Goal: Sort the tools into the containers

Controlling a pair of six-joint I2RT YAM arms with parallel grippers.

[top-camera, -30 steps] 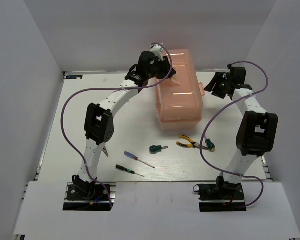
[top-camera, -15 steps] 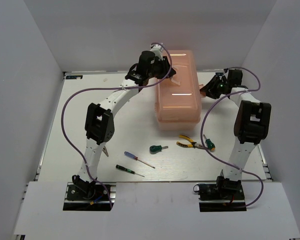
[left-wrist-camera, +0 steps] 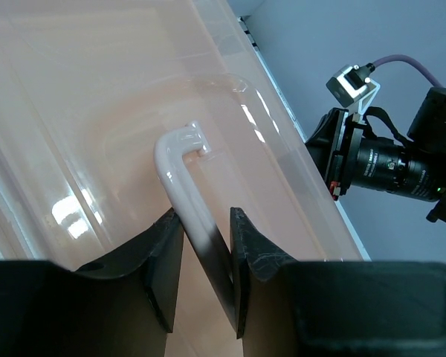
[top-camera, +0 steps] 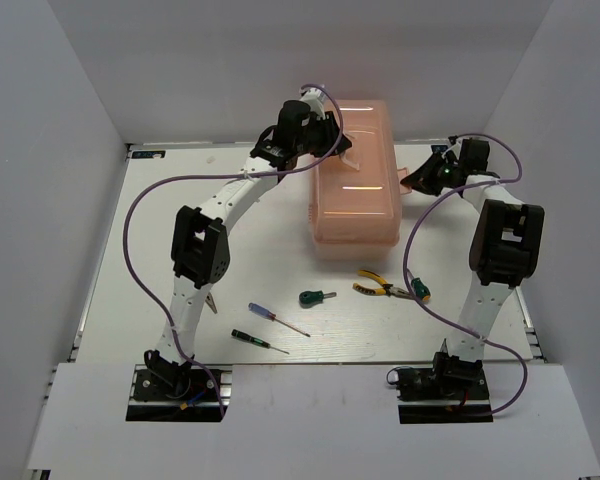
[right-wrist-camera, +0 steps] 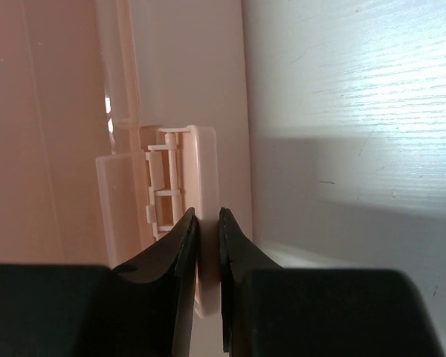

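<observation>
Pink toolbox (top-camera: 358, 180): closed, far centre of table (top-camera: 180, 210).
Left gripper (left-wrist-camera: 206, 227): clamped on white lid handle (left-wrist-camera: 180, 167).
Right gripper (right-wrist-camera: 206, 223): apparently pinching side latch (right-wrist-camera: 175, 171), box's right.
Tools: pliers (top-camera: 375, 287), purple screwdriver (top-camera: 263, 311), loose, nearer.

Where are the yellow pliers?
In the top view, the yellow pliers lie just on the near side of the pink toolbox, toward the right, between a stubby green driver and another green-handled driver.

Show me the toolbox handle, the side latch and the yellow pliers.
toolbox handle (left-wrist-camera: 180, 186), left wrist view, white bar just below its bend.
side latch (right-wrist-camera: 204, 167), right wrist view, outer flap.
yellow pliers (top-camera: 373, 287), top external view, on the handles.
</observation>
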